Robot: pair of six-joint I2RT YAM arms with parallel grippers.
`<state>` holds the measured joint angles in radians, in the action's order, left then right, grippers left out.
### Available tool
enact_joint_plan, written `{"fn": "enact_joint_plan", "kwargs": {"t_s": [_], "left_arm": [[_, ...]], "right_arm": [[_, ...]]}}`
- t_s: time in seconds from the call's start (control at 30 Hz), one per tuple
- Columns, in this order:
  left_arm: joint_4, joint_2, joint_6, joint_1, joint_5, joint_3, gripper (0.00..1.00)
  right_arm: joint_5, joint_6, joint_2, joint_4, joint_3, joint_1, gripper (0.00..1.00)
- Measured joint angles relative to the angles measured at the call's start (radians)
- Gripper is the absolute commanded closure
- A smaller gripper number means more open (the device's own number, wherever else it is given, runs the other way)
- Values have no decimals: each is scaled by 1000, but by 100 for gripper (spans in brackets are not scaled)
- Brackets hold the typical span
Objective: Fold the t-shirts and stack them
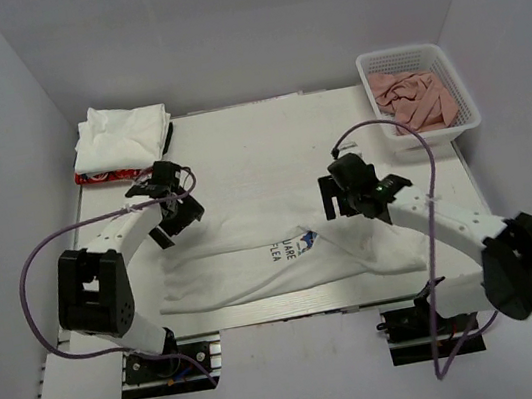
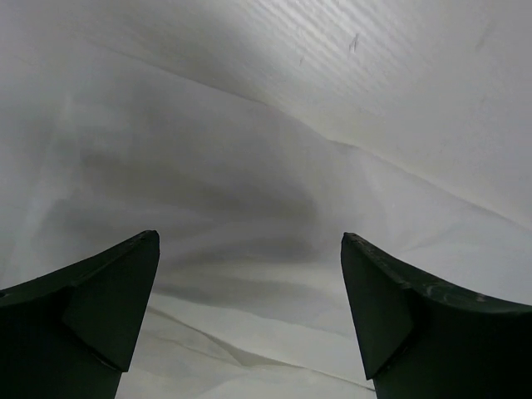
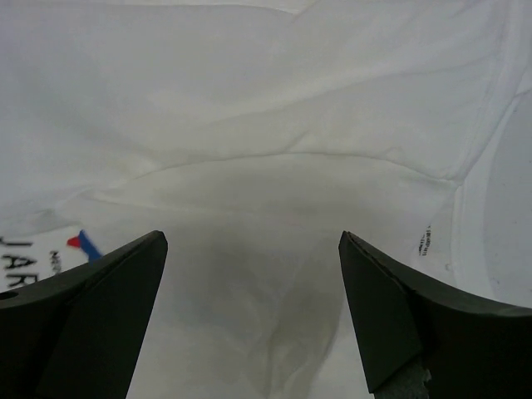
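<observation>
White perforated plastic basket [image 1: 433, 135], rectangular, sits at the far right corner of the pale white worktop [image 1: 257, 145], partly overhanging its right edge. Basket holds a crumpled heap of salmon-pink cloths [image 1: 417, 95], lying below the rim. Plain white enclosure walls [image 1: 239, 32] surround the worktop on three sides.

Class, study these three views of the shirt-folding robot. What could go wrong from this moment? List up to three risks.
The t-shirt lies in wrinkled layers; the open left end effector or right end effector may pinch only one layer, skewing the fold.
Its near hem lies close to the table edge; a pull could drag it off.
The right arm's purple cable loops freely and might snag.
</observation>
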<state>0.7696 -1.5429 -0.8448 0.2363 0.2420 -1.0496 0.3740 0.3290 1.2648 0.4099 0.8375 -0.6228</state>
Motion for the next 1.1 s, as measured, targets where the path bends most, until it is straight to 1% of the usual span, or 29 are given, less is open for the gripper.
{"fn": "enact_joint_plan", "kwargs": {"t_s": [0.13,0.3,0.43,0.57,0.67,0.9,1.03,1.1], "left_arm": [[-58,-29,29,21,-48,64,0],[-83,-43,45,31,-66,159,0],[-98,-31,51,32,-67,173,0],[-98,-31,51,33,-65,173,0],[-97,-31,50,34,-59,172,0],[-90,-37,43,34,-55,165,0],[-87,-37,40,34,-51,163,0],[-84,-39,38,34,-46,160,0]], "right_arm": [[16,37,121,5,32,72,10],[-17,40,147,-13,16,134,10],[-88,23,177,-31,-21,154,10],[-219,9,195,-51,-72,161,10],[-314,1,158,-57,-103,161,10],[-580,31,-38,-107,-205,142,10],[-710,31,-54,-115,-246,89,10],[-734,27,-55,-99,-247,56,10]]}}
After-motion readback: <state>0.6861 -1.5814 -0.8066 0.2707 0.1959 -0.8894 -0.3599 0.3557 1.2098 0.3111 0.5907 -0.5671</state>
